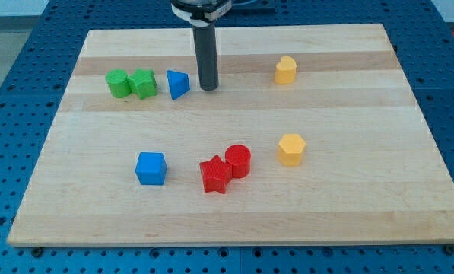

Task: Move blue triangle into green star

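Tip: my tip (207, 87) stands on the board, just right of the blue triangle, a thin gap between them; I cannot tell if they touch.
Hand state: there is only a straight dark rod, with no jaws to spread or press together, and it pinches nothing.
Blue triangle: the blue triangle (178, 84) lies in the far left part of the board, between the rod and the green pair.
Green star: the green star (144, 83) is just left of the triangle, a small gap between them.
Green neighbour: a green block (119, 84), its shape rounded but not clear, touches the star on its left side.
Yellow blocks: one yellow block (286, 69) is far right; a yellow hexagon block (291, 149) is nearer, on the right.
Red blocks: a red star (214, 175) and a red cylinder (238, 160) touch each other near the middle.
Blue cube: the blue cube (150, 168) is near left, well apart from the triangle.
Board: the wooden board (363, 213) lies on a blue perforated table (14, 46).
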Robot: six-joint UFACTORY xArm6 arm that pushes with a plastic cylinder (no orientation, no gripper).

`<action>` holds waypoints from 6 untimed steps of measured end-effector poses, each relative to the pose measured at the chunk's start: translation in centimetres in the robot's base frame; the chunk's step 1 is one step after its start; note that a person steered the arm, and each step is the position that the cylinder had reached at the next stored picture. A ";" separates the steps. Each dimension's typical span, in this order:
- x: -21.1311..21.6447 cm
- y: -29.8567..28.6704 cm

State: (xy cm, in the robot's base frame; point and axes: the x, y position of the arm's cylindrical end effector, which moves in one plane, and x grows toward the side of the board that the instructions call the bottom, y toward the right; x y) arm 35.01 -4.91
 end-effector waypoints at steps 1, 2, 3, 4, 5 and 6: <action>-0.1 -0.4; -0.5 -2.6; -0.5 -3.8; -0.5 -4.0; -0.4 -1.2; 3.9 2.6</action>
